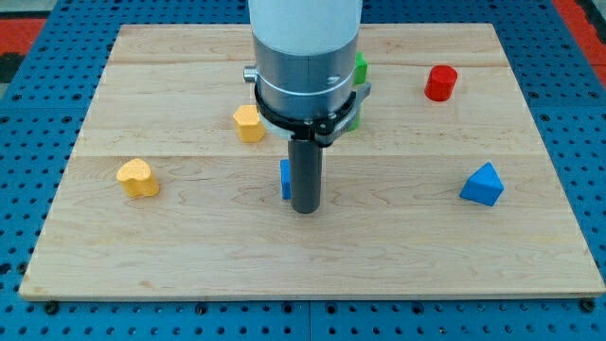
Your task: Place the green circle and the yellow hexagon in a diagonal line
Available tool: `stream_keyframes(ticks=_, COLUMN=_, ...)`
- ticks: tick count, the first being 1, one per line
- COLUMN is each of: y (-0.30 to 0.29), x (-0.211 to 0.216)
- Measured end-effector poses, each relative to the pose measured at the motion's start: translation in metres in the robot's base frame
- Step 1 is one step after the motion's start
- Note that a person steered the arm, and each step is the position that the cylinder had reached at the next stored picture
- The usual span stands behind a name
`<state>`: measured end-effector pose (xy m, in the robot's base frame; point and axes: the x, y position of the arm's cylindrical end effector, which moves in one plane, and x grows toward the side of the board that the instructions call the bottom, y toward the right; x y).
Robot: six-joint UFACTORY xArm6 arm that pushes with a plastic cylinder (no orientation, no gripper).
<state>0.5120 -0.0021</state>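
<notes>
My tip (305,209) rests on the wooden board (189,256) near its middle. A blue block (285,179) sits just to the tip's left, mostly hidden by the rod; I cannot tell whether they touch. The yellow hexagon (249,123) lies up and to the left of the tip. A green block (360,69), probably a star, shows only as a sliver behind the arm's body at the view's top, with another green sliver (357,118), probably the green circle, lower down.
A yellow heart-shaped block (138,177) lies at the view's left. A red cylinder (440,83) stands at the upper right. A blue triangle (483,184) lies at the right. The arm's grey body (305,57) hides the board's upper middle.
</notes>
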Motion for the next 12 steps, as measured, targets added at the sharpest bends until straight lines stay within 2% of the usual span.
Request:
stream_keyframes(ticks=1, y=0.021, x=0.016)
stream_keyframes(ticks=2, y=0.052, x=-0.042)
stream_keyframes(ticks=3, y=0.052, x=-0.107)
stream_keyframes(ticks=4, y=0.022, x=-0.148)
stream_keyframes(ticks=6, y=-0.026, x=-0.163)
stream_keyframes(ticks=7, y=0.007, x=-0.196)
stream_keyframes(ticks=8, y=0.05, x=-0.182)
stream_keyframes(ticks=9, y=0.047, x=-0.176)
stream_keyframes(ticks=10, y=-0.013, x=-0.183)
stream_keyframes(ticks=12, y=-0.059, x=-0.144)
